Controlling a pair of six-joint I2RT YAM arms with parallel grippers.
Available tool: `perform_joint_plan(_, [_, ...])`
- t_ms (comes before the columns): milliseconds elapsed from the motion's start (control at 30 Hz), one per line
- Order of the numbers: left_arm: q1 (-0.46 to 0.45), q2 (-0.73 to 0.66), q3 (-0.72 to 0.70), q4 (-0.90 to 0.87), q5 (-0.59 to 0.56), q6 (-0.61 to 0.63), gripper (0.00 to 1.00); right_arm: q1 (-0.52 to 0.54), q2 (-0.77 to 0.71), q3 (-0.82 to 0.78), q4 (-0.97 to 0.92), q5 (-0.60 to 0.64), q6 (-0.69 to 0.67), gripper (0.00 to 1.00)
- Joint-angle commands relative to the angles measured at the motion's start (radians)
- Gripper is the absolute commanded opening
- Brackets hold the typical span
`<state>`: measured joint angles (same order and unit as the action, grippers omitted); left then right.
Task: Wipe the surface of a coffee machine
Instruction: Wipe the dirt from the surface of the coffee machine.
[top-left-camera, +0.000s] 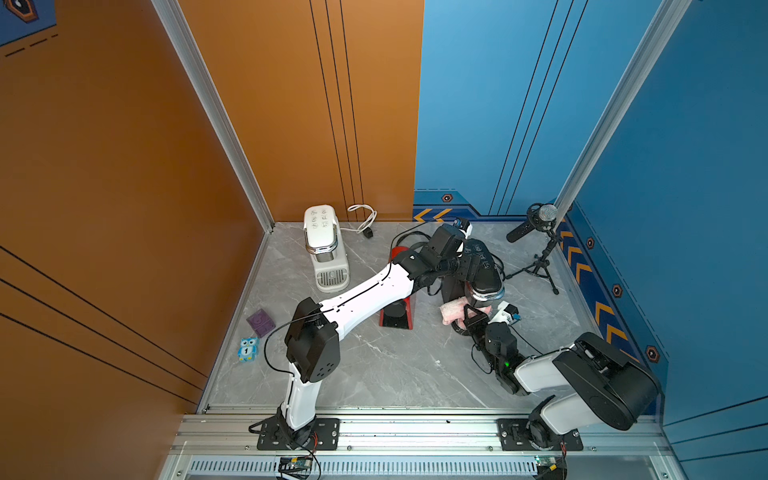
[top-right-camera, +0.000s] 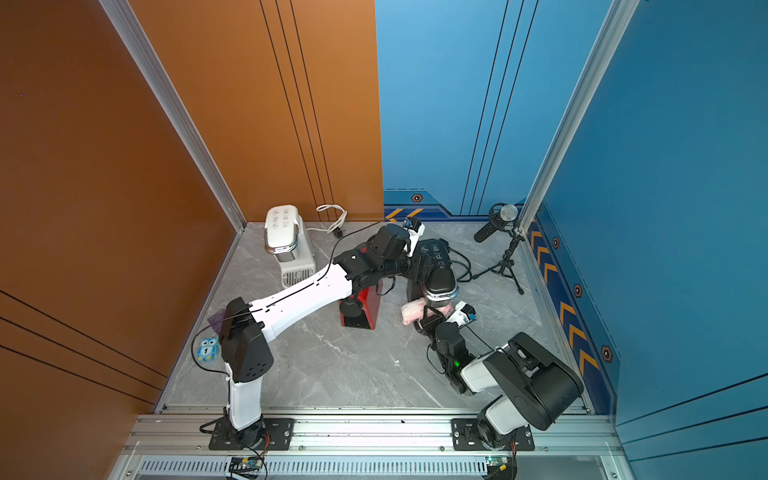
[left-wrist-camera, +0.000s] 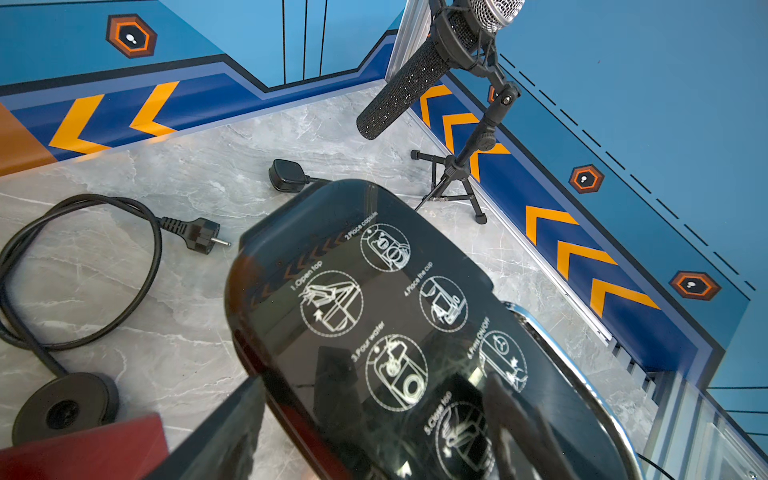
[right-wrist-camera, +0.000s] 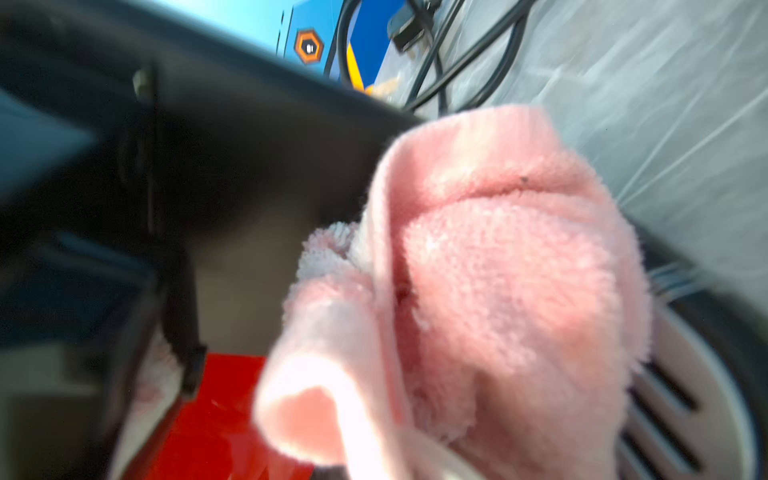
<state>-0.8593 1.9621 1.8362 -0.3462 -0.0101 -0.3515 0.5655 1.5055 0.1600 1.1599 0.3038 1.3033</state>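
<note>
— Top views?
— The black coffee machine (top-left-camera: 484, 270) stood at twelve o'clock of the right pincer (top-left-camera: 471, 316), which pinched a pink cloth (top-left-camera: 453, 309).
— Left wrist?
— Left pincer (left-wrist-camera: 370, 415) spread over its lid (left-wrist-camera: 395, 291).
— Right wrist?
— Blurred; the cloth (right-wrist-camera: 498, 270) hid the jaws.

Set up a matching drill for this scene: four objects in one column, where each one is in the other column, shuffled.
Objects
1. white coffee machine
2. black coffee machine
3. pink cloth
4. microphone

Places
A. on a tripod in the far right corner
B. pinched in the right gripper
C. directly under the open left gripper
D. at the back, by the orange wall

Pairs: 1-D, 2-C, 3-B, 4-A
</note>
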Motion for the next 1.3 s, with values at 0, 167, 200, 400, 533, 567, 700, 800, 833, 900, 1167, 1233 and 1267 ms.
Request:
perform_joint_plan(0, [0.006,0.04,-0.066,-0.167,0.002,0.01,0.83,-0.067,-0.029,-0.016,0.074,0.009,0.026,0.0])
perform_joint_plan(167, [0.008,0.035,-0.069,-0.168,0.01,0.014,0.83,-0.165,-0.117,0.004,0.002,-0.056,-0.005,0.0])
perform_joint_plan(200, [0.008,0.035,-0.069,-0.168,0.01,0.014,0.83,-0.181,-0.133,0.002,-0.008,-0.063,-0.002,0.0])
perform_joint_plan(400, [0.004,0.037,-0.059,-0.166,0.013,0.011,0.82,-0.145,-0.14,0.022,-0.04,-0.074,-0.006,0.0])
perform_joint_plan(533, [-0.003,0.043,-0.049,-0.167,0.017,0.015,0.82,-0.076,-0.052,0.034,0.034,-0.06,0.008,0.0])
perform_joint_plan(567, [-0.004,0.045,-0.049,-0.166,0.016,0.013,0.82,-0.065,-0.022,0.036,0.051,-0.057,0.015,0.0])
perform_joint_plan(700, [-0.006,0.049,-0.051,-0.166,0.022,0.012,0.82,-0.03,0.115,0.07,0.165,-0.095,0.021,0.0])
perform_joint_plan(800, [-0.01,0.052,-0.055,-0.166,0.03,0.01,0.82,-0.011,0.232,0.115,0.257,-0.126,0.044,0.0])
perform_joint_plan(833, [-0.011,0.054,-0.054,-0.167,0.032,0.01,0.82,-0.009,0.254,0.132,0.258,-0.138,0.051,0.0])
perform_joint_plan(900, [-0.011,0.052,-0.057,-0.166,0.029,0.011,0.82,0.014,0.266,0.141,0.258,-0.112,0.04,0.0])
perform_joint_plan(1167, [-0.007,0.059,-0.071,-0.166,0.025,0.005,0.82,-0.009,0.235,0.103,0.105,-0.043,0.054,0.0])
perform_joint_plan(1233, [-0.007,0.058,-0.082,-0.164,0.024,0.003,0.81,-0.023,0.212,0.092,0.064,-0.042,0.027,0.0])
perform_joint_plan(1267, [-0.005,0.058,-0.087,-0.165,0.024,0.003,0.82,-0.03,0.194,0.087,0.04,-0.044,0.019,0.0])
